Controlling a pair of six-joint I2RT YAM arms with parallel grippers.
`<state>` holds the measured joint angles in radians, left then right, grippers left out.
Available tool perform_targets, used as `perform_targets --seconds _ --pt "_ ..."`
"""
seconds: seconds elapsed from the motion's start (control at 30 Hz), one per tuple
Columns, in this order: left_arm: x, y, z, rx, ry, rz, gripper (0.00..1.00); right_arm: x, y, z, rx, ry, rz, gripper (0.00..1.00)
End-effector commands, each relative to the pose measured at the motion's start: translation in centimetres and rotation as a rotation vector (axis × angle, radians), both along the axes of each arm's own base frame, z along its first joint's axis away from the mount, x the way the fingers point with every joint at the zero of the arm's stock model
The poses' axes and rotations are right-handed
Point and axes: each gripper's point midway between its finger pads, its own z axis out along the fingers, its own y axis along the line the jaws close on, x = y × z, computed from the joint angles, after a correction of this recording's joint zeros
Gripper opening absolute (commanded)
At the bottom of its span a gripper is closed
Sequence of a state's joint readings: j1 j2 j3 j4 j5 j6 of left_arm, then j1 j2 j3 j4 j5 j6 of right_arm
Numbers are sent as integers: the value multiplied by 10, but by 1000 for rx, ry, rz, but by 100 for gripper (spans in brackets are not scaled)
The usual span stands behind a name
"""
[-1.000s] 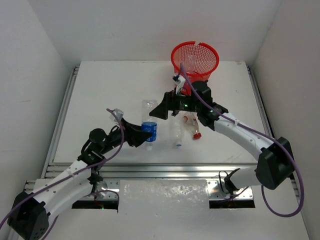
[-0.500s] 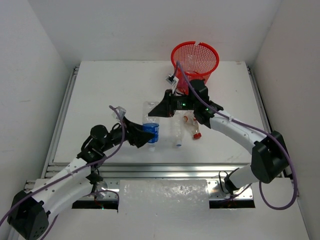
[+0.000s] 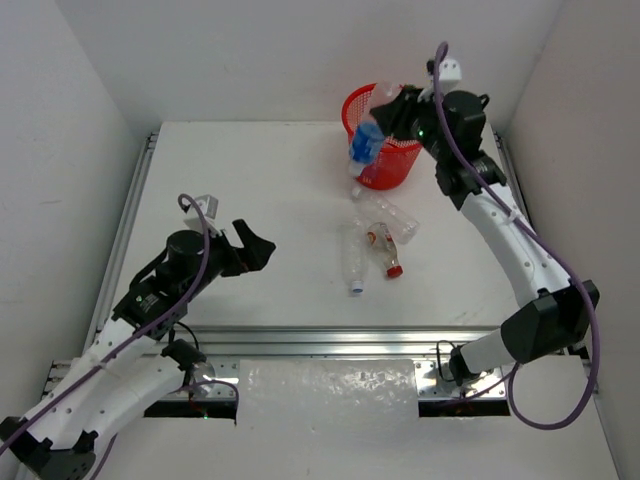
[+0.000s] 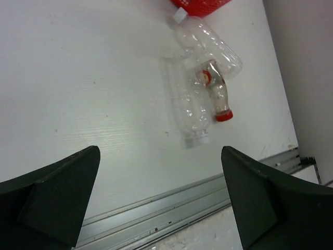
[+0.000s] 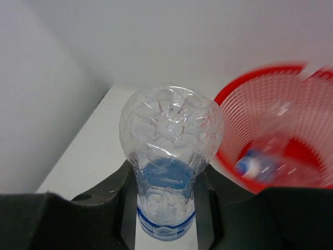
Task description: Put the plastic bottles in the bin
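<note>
Top view: right claw (image 3: 378, 125) is raised by the rim of the bin (image 3: 395, 165) and clamped on a blue-labelled bottle (image 3: 364, 145). The left claw (image 3: 257, 246) is spread wide and empty above the tabletop (image 3: 250, 170), well apart from three loose bottles (image 3: 384, 248) lying just in front of the bin. Left wrist view: both fingers (image 4: 52, 187) stand far apart, and beyond them the loose bottles lie touching one another, one red-capped, with the bin base at the top edge. Right wrist view: the blue-labelled bottle points base-first at the camera, gripped on both sides, and the bin to its right has a blurred bottle (image 5: 251, 166) inside.
</note>
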<state>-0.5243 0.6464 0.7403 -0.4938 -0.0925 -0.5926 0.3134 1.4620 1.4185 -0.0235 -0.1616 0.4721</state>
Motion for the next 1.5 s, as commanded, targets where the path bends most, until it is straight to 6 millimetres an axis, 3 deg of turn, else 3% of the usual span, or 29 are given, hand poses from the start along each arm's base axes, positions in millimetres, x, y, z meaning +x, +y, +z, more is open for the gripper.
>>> perform_targets --seconds 0.0,0.03,0.1,0.13,0.2,0.33,0.4,0.43,0.47,0.5,0.53,0.57,0.63,0.67,0.73,0.8,0.87,0.9,0.93,0.97,1.0,1.1,1.17,1.2,1.3,1.47 --pt "-16 -7 6 13 -54 -113 100 50 -67 39 -192 -181 -366 0" --pt "-16 -7 5 11 -57 -114 100 60 -87 41 -228 -194 -473 0" --pt "-19 -12 0 1 -44 -143 100 75 -107 62 -275 -269 -580 0" --pt "-18 -13 -2 6 -39 -149 100 91 -119 57 -292 -266 -618 0" --pt "-17 -13 -5 12 -28 -143 100 107 -125 58 -320 -290 -639 0" --pt "-18 -15 -6 6 -27 -157 100 157 -128 34 -380 -275 -623 0" --pt "-19 -15 -3 1 -37 -160 100 170 -129 22 -400 -262 -605 8" --pt "-19 -16 -3 -2 -40 -163 100 181 -129 12 -406 -252 -601 48" --pt "-19 -16 -3 -3 -42 -166 100 184 -127 5 -417 -233 -585 76" --pt "-19 -16 -3 -4 -43 -166 100 186 -129 3 -420 -223 -595 93" --pt "-18 -15 -4 -1 -41 -161 100 187 -128 9 -413 -227 -593 99" --pt "-16 -14 -5 5 -35 -149 100 184 -126 10 -409 -220 -580 99" --pt "-13 -14 -8 17 -21 -141 100 174 -125 22 -388 -227 -571 99" --pt "-11 -14 -9 17 -17 -134 100 158 -125 47 -345 -250 -572 99" --pt "-4 -19 -19 16 25 -123 100 140 -128 63 -313 -246 -577 99" --pt "5 -29 -28 0 80 -114 100 109 -132 79 -262 -187 -580 99" --pt "5 -52 -29 -17 92 -160 100 83 -128 64 -225 -73 -536 99" --pt "18 -58 -33 7 112 -97 100 57 -127 64 -205 -47 -510 99" --pt "6 -84 -32 30 112 -158 100 41 -120 50 -198 5 -458 99" --pt "7 -101 -50 80 163 -161 100 27 -115 45 -164 29 -432 99" --pt "6 -123 -34 87 135 -177 100 0 -113 33 -155 58 -393 99" --pt "12 -157 -52 163 197 -185 100 -44 -113 4 -141 130 -358 99" --pt "21 -176 -67 193 225 -187 100 -62 -110 -24 -146 197 -326 99" --pt "24 -184 -71 194 230 -197 100 -75 -112 -18 -135 180 -321 99" --pt "36 -205 -91 238 273 -203 96 -96 -110 -36 -130 219 -292 99" --pt "60 -229 -130 329 324 -198 95 -114 -101 -46 -116 253 -226 99"
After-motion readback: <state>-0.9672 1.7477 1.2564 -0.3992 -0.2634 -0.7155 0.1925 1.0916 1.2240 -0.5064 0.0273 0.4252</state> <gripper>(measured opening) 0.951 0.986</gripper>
